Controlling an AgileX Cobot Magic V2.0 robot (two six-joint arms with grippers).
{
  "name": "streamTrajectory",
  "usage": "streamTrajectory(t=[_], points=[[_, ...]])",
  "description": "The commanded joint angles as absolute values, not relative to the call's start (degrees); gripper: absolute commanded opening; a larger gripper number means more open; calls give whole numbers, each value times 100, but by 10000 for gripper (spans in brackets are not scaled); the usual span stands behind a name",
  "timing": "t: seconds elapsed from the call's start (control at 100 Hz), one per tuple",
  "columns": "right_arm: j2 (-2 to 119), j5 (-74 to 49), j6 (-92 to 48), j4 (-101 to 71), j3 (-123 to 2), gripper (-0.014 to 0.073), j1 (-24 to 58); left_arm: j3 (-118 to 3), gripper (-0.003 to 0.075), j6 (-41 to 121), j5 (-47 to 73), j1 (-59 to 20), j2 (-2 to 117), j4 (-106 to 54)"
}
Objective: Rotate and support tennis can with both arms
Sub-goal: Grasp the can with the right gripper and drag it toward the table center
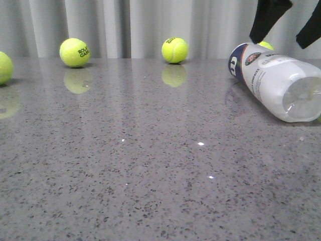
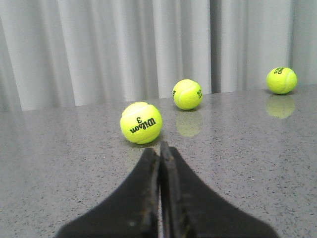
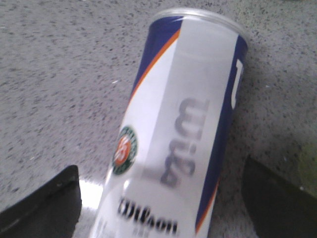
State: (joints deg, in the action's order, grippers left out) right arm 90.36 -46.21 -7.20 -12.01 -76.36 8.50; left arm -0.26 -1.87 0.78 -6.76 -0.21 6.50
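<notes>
The tennis can [image 1: 275, 80] lies on its side at the right of the grey table, its clear base toward the camera and its navy end away. My right gripper [image 1: 286, 27] hangs open just above it, one finger on each side. In the right wrist view the can [image 3: 178, 134] lies between the two wide-apart fingers [image 3: 42, 203], untouched, with its badge and Wilson lettering showing. My left gripper [image 2: 159, 151] is shut and empty, low over the table, a little short of a tennis ball [image 2: 141, 123]. The left arm is out of the front view.
Tennis balls sit along the back of the table [image 1: 74, 52] [image 1: 175, 50], one at the left edge [image 1: 4, 67], one behind the can [image 1: 266, 45]. The left wrist view shows two further balls [image 2: 187, 94] [image 2: 281, 80]. A grey curtain hangs behind the table.
</notes>
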Motion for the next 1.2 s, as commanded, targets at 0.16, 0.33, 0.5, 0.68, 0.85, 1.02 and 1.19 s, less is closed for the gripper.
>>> streamTrajectory(t=[0.16, 0.33, 0.5, 0.68, 0.85, 1.02, 1.19], points=[[9472, -4235, -789, -1239, -7891, 647, 850, 245, -21, -228, -363, -732, -252, 619], [9546, -4314, -789, -1244, -7898, 603, 850, 245, -21, -228, -363, -732, -252, 619], [9502, -4661, -789, -1244, -8099, 288, 850, 245, -21, -228, -363, -732, -252, 619], [9502, -5544, -801, -1289, -8826, 119, 862, 245, -21, -228, -363, -732, -252, 619], [9507, -6027, -1597, -1378, -9593, 119, 1248, 245, -21, -228, -363, -732, -252, 619], [9520, -5887, -3219, -1406, -9887, 122, 1995, 245, -21, -228, -363, -732, -252, 619], [9733, -5747, -4762, -1406, -9887, 122, 2654, 245, -21, -228, -363, -732, -252, 619]])
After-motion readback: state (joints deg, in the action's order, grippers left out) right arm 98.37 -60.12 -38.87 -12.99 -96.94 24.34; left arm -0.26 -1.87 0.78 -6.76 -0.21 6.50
